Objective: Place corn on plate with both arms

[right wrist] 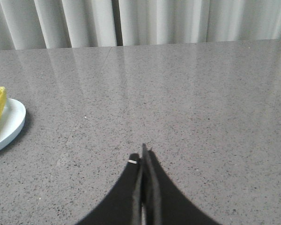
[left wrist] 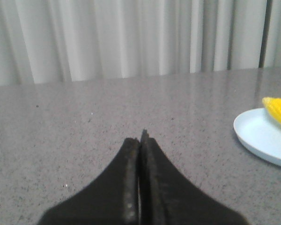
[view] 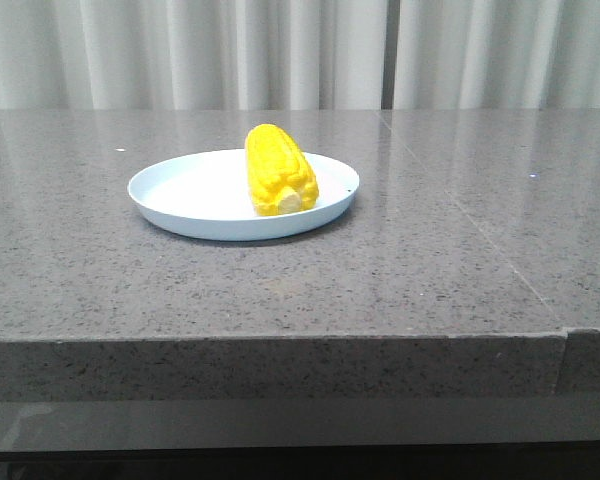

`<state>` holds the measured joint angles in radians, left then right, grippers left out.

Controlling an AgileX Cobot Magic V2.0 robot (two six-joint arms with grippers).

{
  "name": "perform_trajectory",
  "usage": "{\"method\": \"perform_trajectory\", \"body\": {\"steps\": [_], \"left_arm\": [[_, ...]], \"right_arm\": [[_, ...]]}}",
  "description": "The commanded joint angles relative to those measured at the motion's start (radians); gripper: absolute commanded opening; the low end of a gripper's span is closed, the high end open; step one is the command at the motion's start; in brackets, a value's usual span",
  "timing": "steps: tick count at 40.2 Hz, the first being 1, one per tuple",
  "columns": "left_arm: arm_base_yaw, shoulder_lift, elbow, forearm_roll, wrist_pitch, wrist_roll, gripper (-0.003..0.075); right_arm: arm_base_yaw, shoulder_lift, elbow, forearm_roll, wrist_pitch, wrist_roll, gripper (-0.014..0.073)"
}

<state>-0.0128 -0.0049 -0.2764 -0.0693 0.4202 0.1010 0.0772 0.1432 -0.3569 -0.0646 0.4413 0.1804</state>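
1. Left side first: the left gripper [left wrist: 140, 140] has its fingers pressed flat together with nothing between them. In its wrist view it sits over bare grey table [view: 90, 270], well apart from the plate. It doesn't show in the front view at all.

2. Middle: the corn [view: 279, 170] is lying on the plate [view: 180, 205], a bit right of the plate's centre, cream stub end pointing toward the camera and the tip pointing back at the curtain [view: 300, 50]. It looks fully inside the rim, not hanging over, and nothing is touching it. So I'd call the placing part done.

3. Right side: the right gripper [right wrist: 144, 161] is the same story, fingers closed tight on nothing, over empty table with the plate off at the edge of its view.

4. What's left, as far as I can judge, is just parking or holding position. To do that well:
   - keep both arms low-drama and away from the plate, since a nudge to the rim could roll the cob
   - if either arm has to travel, lift first, then go sideways, so no fingertip drags on the stone top
   - don't cross over the plate; there's plenty of bare table on both sides

5. The cob is round and the plate is shallow, so I'd guess a small bump could set it rolling toward the rim. Leave it alone.
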Motion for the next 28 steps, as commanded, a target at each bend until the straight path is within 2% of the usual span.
{"method": "perform_trajectory", "body": {"steps": [1, 15, 28], "left_arm": [[0.007, -0.019, 0.039, -0.003, -0.129, 0.002, -0.0020], [0.007, -0.019, 0.286, -0.003, -0.348, 0.002, -0.0020], [0.007, -0.019, 0.285, -0.003, -0.348, 0.002, -0.0020]], "right_arm": [[-0.007, 0.010, -0.026, -0.014, -0.085, -0.009, -0.0090], [-0.007, 0.010, -0.026, -0.014, -0.085, -0.009, -0.0090], [-0.007, 0.010, -0.026, -0.014, -0.085, -0.009, -0.0090]]}}
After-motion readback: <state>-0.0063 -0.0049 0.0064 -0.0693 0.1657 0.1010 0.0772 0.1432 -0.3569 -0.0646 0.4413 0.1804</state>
